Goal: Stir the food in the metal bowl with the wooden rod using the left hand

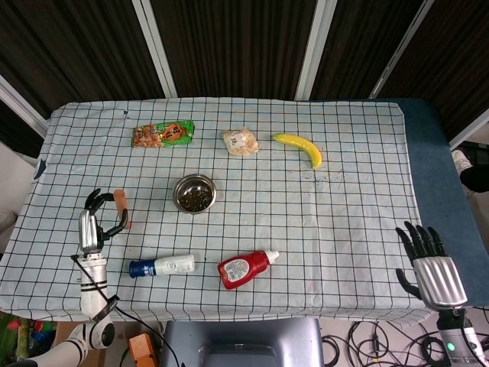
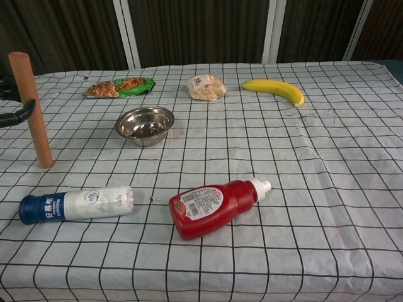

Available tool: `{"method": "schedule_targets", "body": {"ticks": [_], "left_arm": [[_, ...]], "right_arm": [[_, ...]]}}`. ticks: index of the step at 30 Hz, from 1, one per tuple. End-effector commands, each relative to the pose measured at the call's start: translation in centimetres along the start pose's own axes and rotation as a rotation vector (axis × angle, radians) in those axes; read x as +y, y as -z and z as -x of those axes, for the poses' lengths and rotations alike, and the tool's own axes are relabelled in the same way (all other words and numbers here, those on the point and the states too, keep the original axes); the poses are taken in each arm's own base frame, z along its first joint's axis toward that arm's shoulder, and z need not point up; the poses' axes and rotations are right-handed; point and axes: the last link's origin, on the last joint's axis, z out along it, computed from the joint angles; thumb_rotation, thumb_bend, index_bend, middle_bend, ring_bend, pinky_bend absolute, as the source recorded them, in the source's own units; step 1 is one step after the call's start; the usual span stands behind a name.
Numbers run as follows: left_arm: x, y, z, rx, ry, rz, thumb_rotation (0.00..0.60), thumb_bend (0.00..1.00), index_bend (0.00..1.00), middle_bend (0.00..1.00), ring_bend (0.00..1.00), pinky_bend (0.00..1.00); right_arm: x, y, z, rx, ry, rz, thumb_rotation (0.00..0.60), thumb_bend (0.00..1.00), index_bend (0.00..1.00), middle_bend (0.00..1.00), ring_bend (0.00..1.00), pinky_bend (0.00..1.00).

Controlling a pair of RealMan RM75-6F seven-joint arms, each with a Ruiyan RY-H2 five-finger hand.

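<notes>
1. rod grasp done: left hand grips wooden rod upright, left of metal bowl.
2. right hand spread, idle.
3. carrying over and stirring remain.

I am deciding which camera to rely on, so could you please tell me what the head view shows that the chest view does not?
Only the head view shows the right hand, open beyond the table's near right corner, and the whole left hand holding the wooden rod. Only the chest view shows the rod standing nearly upright beside the metal bowl, with just dark fingers at the left edge. Both show the bowl, banana, red bottle and white bottle.
</notes>
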Motion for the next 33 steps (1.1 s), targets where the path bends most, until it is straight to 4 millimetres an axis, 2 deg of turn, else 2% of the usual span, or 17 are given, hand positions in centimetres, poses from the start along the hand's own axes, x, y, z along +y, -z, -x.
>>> {"method": "schedule_targets", "body": {"ticks": [1,10,15,19,26,33], "left_arm": [[-1.1,0.3,-0.8,0.046,0.06,-0.047,0.6,0.46,0.73,0.69,0.36,0.15],[-2.5,1.5,-2.7,0.045,0.084,-0.042,0.6,0.51,0.72,0.68,0.33,0.1],[-3.4,2.0,-3.4,0.033,0.097,-0.055,0.6,0.52,0.69,0.65,0.32,0.09],[-3.8,2.1,-3.5,-0.009,0.1,-0.069,0.6,0.5,0.58,0.58,0.28,0.1],[-4.4,1.8,-2.8,-0.1,0.196,-0.148,0.6,0.42,0.29,0.34,0.14,0.15],[-3.0,0.4,-2.9,-0.094,0.357,-0.219,0.6,0.4,0.19,0.31,0.12,0.17]], "right_arm": [[0.0,0.0,0.0,0.0,0.001,0.0,0.6,0.31,0.0,0.0,0.0,0.0],[0.1,-0.1,0.0,0.003,0.003,0.006,0.6,0.31,0.0,0.0,0.0,0.0],[0.3,-0.3,-0.1,0.007,0.001,0.019,0.6,0.31,0.0,0.0,0.0,0.0],[0.2,-0.1,-0.2,0.009,0.0,0.015,0.6,0.31,0.0,0.0,0.0,0.0],[0.4,0.0,-0.4,0.016,-0.008,0.02,0.6,0.31,0.0,0.0,0.0,0.0],[0.4,0.0,-0.4,0.015,-0.009,0.021,0.6,0.31,0.0,0.0,0.0,0.0]]}}
